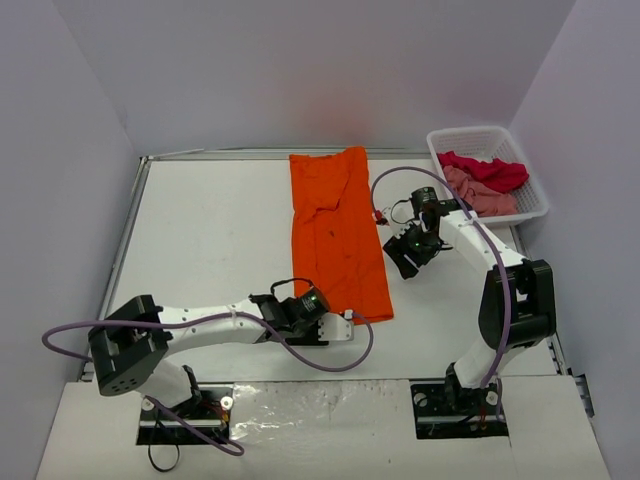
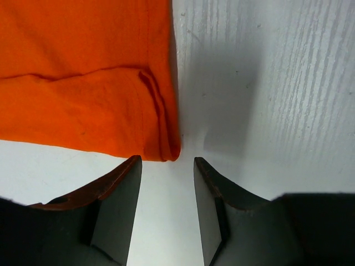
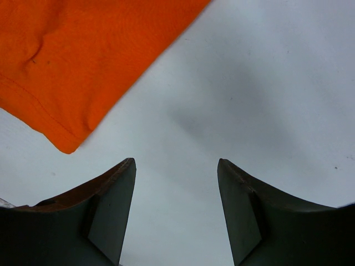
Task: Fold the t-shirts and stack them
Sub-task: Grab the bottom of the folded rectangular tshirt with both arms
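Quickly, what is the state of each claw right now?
Left claw: open, empty, corner of the orange t-shirt just ahead.
Right claw: open, holding nothing.

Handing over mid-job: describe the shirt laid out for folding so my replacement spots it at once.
On the white table, a long strip of cloth runs from the far edge towards the near edge: the orange t-shirt, lying flat. Its neighbours, the red shirt and pink shirt, sit crumpled in the white basket at the far right corner; it alone is bright orange and spread out.
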Robot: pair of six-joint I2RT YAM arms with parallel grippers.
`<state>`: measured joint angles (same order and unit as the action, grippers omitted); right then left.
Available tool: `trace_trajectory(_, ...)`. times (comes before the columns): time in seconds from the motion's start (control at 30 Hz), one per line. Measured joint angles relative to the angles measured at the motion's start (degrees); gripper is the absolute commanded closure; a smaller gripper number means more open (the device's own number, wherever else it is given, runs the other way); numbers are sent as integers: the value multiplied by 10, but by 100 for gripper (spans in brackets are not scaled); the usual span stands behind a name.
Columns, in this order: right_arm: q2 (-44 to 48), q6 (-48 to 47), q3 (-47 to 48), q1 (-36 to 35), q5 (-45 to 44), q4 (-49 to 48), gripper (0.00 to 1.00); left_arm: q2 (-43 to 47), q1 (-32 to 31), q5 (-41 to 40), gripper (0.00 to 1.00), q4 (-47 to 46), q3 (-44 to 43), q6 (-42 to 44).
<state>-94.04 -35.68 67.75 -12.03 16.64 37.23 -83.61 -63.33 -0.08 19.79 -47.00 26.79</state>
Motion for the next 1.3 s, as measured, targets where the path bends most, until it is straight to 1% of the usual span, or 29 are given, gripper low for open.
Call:
trace_trajectory(0.33,0,0,0,5,0,0,44,-36,-4,1,59,-10,0,1)
trace_trajectory(0.63,0,-3,0,9,1,-2,44,-40,-5,-15,59,-35,2,1)
trace_trajectory(0.7,0,-4,0,9,1,-2,44,-40,-5,-19,60,-37,3,0)
trace_trajectory(0.77,0,-4,0,9,2,-2,44,-42,-5,-25,63,-42,4,0)
trace_trajectory(0.8,0,-4,0,9,2,-2,44,-43,-5,-28,70,-44,4,0)
trace_trajectory(0.87,0,-4,0,9,3,-2,45,-48,-5,-32,76,-47,4,1)
trace_trajectory(0.9,0,-4,0,9,3,-2,45,-50,-5,-35,85,-48,4,0)
trace_trajectory(1.0,0,-5,0,9,4,-2,45,-55,-5,-38,93,-49,4,2)
trace_trajectory(1.1,2,-8,-1,9,5,-2,44,-56,-5,-39,97,-50,4,2)
trace_trajectory(1.3,26,-16,-3,9,7,4,44,-57,-5,-40,98,-50,4,2)
